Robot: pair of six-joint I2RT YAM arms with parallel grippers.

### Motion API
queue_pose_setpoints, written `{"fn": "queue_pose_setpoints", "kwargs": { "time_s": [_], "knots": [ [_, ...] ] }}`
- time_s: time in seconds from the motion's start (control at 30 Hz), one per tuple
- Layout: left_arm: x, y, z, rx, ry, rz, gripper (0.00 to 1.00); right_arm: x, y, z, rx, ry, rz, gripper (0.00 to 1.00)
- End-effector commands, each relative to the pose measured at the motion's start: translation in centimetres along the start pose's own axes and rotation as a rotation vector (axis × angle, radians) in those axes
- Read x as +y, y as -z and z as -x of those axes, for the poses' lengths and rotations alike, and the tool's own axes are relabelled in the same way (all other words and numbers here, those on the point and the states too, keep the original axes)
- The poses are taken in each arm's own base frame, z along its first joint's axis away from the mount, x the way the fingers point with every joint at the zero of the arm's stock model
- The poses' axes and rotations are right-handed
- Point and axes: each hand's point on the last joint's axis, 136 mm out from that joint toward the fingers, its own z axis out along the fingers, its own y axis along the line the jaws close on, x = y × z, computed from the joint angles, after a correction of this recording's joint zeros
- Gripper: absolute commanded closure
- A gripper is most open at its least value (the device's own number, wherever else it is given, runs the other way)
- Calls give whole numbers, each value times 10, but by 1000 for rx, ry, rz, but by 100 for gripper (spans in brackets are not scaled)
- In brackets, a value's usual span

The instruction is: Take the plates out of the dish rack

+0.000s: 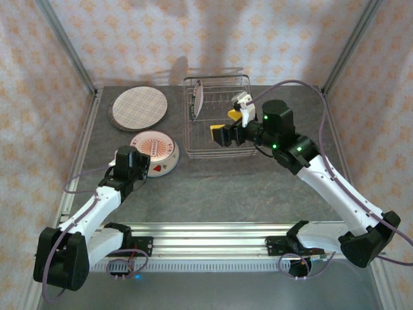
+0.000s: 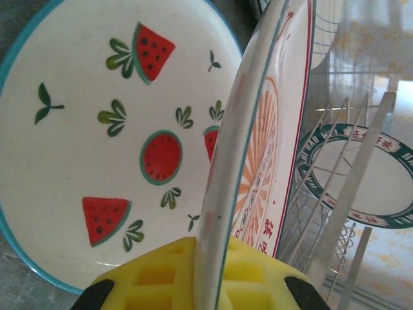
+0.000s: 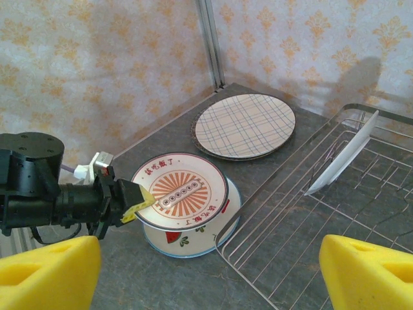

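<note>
**Status: one plate in the rack, left gripper clamped on a plate rim**

1. Task items. The dish rack [image 1: 217, 117] is an open wire basket. I see one plate [image 3: 342, 157] standing upright inside it, at its far left corner. This plate is white with a dark green rim band.
2. A plaid plate [image 1: 137, 106] lies flat to the far left of the dish rack. A sunburst plate [image 3: 181, 192], with red rays and a red rim line, is held near-left of the rack above a watermelon plate [image 2: 97, 142] with a teal edge.
3. Grippers. The left gripper [image 3: 137, 201] is closed, its yellow pads pinching the rim of the sunburst plate. The right gripper [image 1: 231, 121] hangs over the dish rack with its jaws spread wide and nothing between them.
4. Surroundings. The table [image 1: 245, 187] is dark grey and mottled. Wallpaper [image 1: 193, 32] in beige with orange motifs encloses it, with metal posts [image 1: 64, 45] at the corners.
5. Limits. The watermelon plate is partly covered. A dark rim shows under the plaid plate; what lies beneath it is hidden.
</note>
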Motion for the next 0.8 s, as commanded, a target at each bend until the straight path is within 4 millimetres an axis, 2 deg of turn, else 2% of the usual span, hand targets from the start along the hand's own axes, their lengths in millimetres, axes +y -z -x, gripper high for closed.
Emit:
{"fn": "queue_pose_setpoints", "kwargs": {
  "time_s": [0.0,0.33,0.77],
  "knots": [
    [-15,-5,1,-17,11,-78,100,8,5,12,-37,18,25,12],
    [-1,-20,-4,4,6,-49,100,7,4,11,-27,14,18,12],
    [9,-29,-8,21,4,-30,100,6,4,10,-22,2,13,12]
  ]
}}
